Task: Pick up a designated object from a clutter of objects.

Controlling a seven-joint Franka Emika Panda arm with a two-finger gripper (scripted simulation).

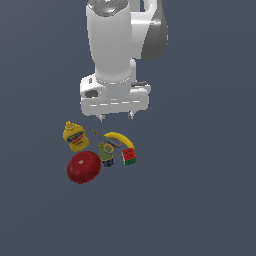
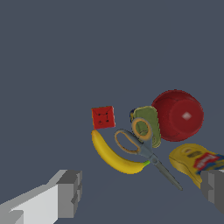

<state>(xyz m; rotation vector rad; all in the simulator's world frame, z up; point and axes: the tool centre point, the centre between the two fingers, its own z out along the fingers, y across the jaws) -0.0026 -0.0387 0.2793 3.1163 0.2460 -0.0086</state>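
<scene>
My gripper (image 1: 116, 117) hangs above the clutter with its jaws spread wide and nothing between them; in the wrist view one finger (image 2: 70, 192) shows at one side and the other at the far edge, well apart.

The scissors (image 2: 142, 148) lie partly on the can in the middle of the group. Their orange ring handles sit beside the can (image 2: 148, 124), one ring overlapping it, and the dark blades run out toward the mustard bottle (image 2: 194, 162). The banana (image 2: 111, 157) curves just beside the handles, its tip touching the scissors near the pivot.

In the exterior view the scissors (image 1: 102, 137) show as a thin dark line between the bottle (image 1: 75, 136) and the banana (image 1: 120, 138). The bowl (image 1: 83, 167) lies overturned next to the can (image 1: 106, 153), and the cube (image 1: 129, 156) sits at the banana's far end.
</scene>
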